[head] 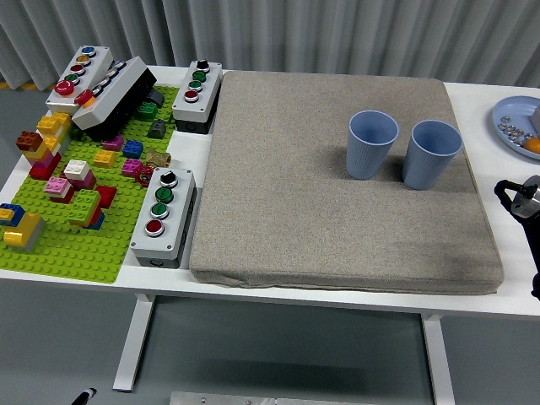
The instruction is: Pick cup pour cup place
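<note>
On the grey-brown mat (pixel 337 181) that covers most of the white table (pixel 477 299), two blue ribbed cups stand upright and close together toward the mat's far right part: the left cup (pixel 372 144) and the right cup (pixel 431 153), just beside each other without clearly touching. Neither cup is held, and what is inside them cannot be made out. At the picture's right edge, level with the mat's near half and off its right side, only a small part of the robot's right hand (pixel 523 199) shows, dark with a metallic piece; it touches nothing, stands apart from the right cup, and whether it is spread or curled cannot be told. At the far right corner a blue plate (pixel 504 118) carries small metal pieces and something orange, cut off by the frame. Left of the mat lies a green building-brick baseplate (pixel 76 245) scattered with coloured bricks, and around it sit grey button boxes: one (pixel 163 213) just beside the mat's left edge, one (pixel 197 91) at its far left corner, and two more (pixel 97 83) at the far left, one tilted.
</note>
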Controlling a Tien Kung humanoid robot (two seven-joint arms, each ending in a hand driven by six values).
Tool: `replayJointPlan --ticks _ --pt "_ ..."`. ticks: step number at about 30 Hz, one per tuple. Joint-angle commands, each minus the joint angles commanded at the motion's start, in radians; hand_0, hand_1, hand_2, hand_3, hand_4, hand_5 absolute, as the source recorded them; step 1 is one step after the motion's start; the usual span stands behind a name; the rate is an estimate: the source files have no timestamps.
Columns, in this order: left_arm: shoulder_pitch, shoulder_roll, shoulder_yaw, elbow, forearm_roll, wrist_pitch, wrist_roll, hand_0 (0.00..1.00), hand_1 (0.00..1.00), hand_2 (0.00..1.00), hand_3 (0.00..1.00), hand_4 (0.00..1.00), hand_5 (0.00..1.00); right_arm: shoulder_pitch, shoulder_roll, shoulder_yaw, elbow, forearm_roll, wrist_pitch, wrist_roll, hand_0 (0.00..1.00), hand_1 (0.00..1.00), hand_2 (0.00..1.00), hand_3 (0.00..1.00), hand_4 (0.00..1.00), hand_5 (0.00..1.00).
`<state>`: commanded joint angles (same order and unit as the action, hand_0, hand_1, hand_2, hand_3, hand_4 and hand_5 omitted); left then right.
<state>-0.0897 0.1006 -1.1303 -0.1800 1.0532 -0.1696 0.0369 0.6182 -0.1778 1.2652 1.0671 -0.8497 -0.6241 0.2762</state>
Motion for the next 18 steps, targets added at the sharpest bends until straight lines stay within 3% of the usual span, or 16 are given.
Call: replayJointPlan --ticks 18 --pt "0.001 0.0 -0.008 0.0 0.008 -0.001 0.003 0.837 0.807 0.885 0.804 0.633 0.998 0.001 -0.002 0.007 0.002 -0.008 0.002 -0.007 0.956 0.844 0.867 0.855 0.77 0.998"
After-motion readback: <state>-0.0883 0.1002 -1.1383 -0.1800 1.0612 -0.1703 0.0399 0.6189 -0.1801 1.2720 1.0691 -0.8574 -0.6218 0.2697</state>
